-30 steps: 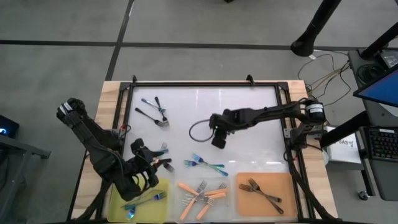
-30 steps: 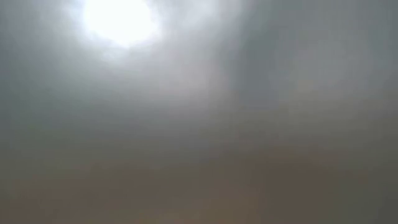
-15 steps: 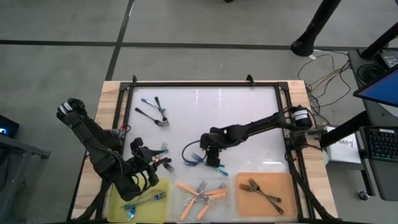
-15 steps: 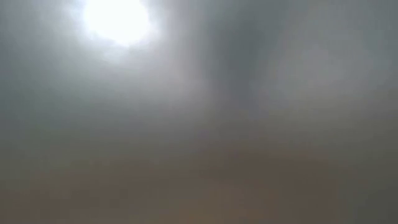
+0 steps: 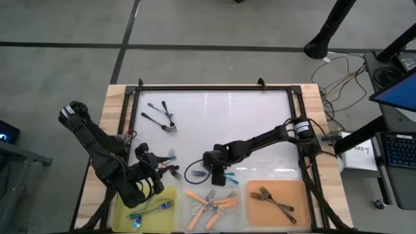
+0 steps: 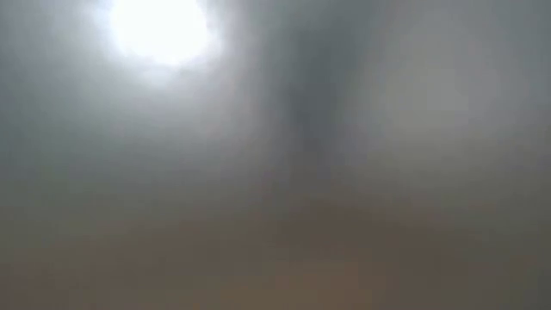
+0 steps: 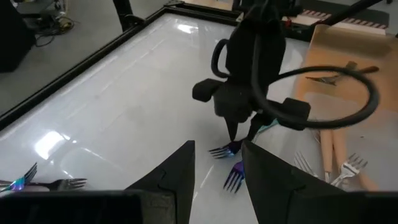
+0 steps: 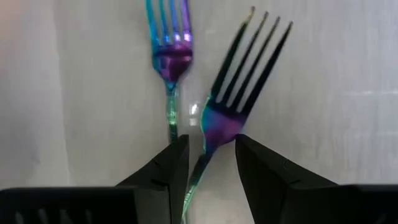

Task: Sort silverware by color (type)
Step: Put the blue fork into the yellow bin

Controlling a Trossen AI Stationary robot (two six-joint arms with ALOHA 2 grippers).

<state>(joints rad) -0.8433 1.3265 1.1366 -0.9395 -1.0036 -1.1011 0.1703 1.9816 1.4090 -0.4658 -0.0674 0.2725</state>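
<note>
Right gripper (image 8: 207,163) is down on the white table (image 5: 260,117), just above the middle tray, fingers partly open and straddling the neck of a blue fork (image 8: 239,93). From what I see it isn't clamped yet, nothing held. A second blue fork (image 8: 169,56) lies just beside it, tines the same way, handles nearly crossing.

These forks look thin, stiff and light, and that iridescent finish on a glossy table reads slippery to me. Lying flat, there's almost nothing to get under, so I'd pinch right at the neck where it humps up off the table, and expect it to swivel in the fingers once lifted. The neighbour sits close enough that it may get dragged along.

Left gripper (image 7: 217,165) hovers near the left trays, fingers partly open too, nothing between them. Three more forks (image 5: 161,117) sit near the far-left corner. The yellow tray (image 5: 170,218) already has blue forks in it, the middle tray (image 5: 242,218) orange ones, the orange tray (image 5: 302,211) dark ones.

Hard to make out: the low view is pure haze, useless. From above, the right arm covers the forks it's working on, and the left arm hides part of a small fork cluster (image 5: 171,170) beside it, so I can't count those.
</note>
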